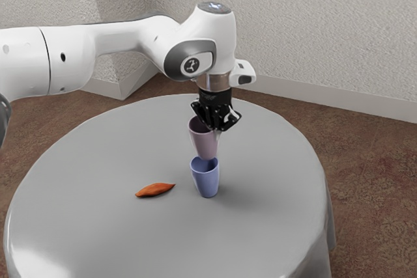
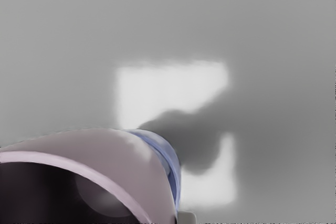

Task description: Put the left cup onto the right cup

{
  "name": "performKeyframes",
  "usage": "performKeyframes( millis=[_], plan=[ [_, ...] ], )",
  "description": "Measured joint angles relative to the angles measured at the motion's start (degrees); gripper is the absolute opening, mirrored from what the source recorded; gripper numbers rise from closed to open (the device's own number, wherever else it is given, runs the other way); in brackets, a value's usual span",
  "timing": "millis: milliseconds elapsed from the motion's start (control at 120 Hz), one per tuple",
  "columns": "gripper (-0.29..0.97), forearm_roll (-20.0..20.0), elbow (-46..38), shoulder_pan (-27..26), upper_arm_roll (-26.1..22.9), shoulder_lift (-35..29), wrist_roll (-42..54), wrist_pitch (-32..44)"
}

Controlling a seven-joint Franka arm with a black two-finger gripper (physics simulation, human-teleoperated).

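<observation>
The tool (image 1: 217, 124) grips the mauve cup (image 1: 204, 142) by its rim, base in the mouth of the blue cup (image 1: 206, 179) (placing step, judged nearly done). Next: release, then lift straight clear.

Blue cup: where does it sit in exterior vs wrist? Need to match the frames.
Exterior view: the blue cup stands on the grey table, straight under the pink cup held in the gripper.
Wrist view: the blue cup is a thin blue rim arc peeking out from behind the pink cup.
Shared landmark: the pink cup, right by the blue rim.
</observation>
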Motion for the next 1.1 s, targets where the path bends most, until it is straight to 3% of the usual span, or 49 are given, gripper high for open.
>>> performKeyframes(
  millis=[733, 925, 1100],
  plan=[
    [-0.10, -2.03, -6.31, 1.89, 0.13, -1.23, -3.72, 4.56],
    [0.32, -2.40, -6.39, 2.04, 0.39, -0.92, -3.85, 5.06],
    [0.52, -2.14, -2.28, 3.14, 0.49, -1.83, -3.61, 3.78]
  ],
)
